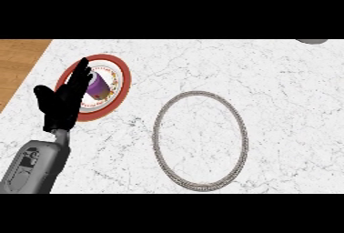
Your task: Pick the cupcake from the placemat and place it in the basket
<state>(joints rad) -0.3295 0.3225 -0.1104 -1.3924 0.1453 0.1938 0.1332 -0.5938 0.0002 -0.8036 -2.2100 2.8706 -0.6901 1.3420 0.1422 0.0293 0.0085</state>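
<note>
A round red-rimmed placemat (119,77) lies at the far left of the white marble counter. On it sits a cupcake (101,87) with purple frosting, partly hidden. My left hand (62,102) hovers over the placemat's left side, open with straight fingers pointing up and away, just left of the cupcake and overlapping it. The basket (200,140) shows as a grey woven oval ring in the counter's middle, to the right of the placemat. My right hand does not show.
A wooden surface (17,63) borders the counter at the upper left. A grey object (312,41) pokes in at the top right edge. My left forearm (33,166) comes in from the lower left.
</note>
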